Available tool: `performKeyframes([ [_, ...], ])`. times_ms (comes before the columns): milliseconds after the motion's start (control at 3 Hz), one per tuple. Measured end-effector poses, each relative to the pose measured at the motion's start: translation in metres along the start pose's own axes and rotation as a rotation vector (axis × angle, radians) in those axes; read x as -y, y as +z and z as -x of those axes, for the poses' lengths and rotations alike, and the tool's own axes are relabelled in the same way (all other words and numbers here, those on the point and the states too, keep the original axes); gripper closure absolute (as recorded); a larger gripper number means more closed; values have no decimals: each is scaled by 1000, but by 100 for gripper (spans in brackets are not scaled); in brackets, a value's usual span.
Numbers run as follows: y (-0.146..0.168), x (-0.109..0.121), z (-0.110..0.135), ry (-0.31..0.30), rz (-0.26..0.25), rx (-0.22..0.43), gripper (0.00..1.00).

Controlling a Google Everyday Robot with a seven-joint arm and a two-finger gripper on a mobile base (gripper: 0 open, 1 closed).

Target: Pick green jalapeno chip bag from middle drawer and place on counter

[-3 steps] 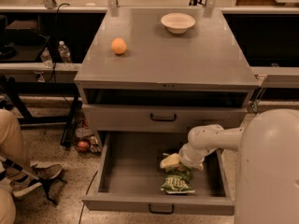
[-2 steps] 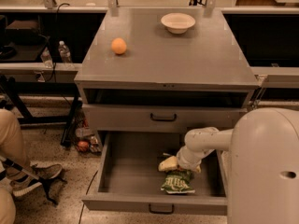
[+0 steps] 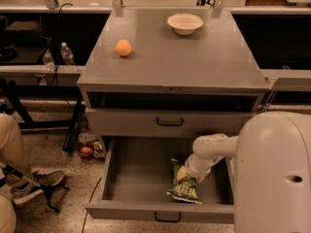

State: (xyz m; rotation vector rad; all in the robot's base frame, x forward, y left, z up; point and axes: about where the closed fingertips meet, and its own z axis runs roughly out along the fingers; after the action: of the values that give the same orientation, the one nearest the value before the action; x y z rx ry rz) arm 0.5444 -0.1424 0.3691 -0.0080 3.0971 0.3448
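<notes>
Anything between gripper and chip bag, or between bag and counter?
Nothing visible. The gripper is at the crinkly green chip bag in the open grey metal drawer; the orange fruit and white bowl sit well back on the grey counter.

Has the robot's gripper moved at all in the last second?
Yes, slightly. The gripper has dipped toward the front of the drawer and is now at the middle of the green chip bag lying inside it.
</notes>
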Motion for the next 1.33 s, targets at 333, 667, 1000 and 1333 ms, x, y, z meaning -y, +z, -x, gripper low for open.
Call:
performKeyframes([
  [333,-21,7,-1,8,-28,15,81],
  [667,-59,3,-1,23,32,36,100],
  [1000,-124,35,-18,14,83,104,100],
  [1333,-187,60,-39,12,82,195,100],
])
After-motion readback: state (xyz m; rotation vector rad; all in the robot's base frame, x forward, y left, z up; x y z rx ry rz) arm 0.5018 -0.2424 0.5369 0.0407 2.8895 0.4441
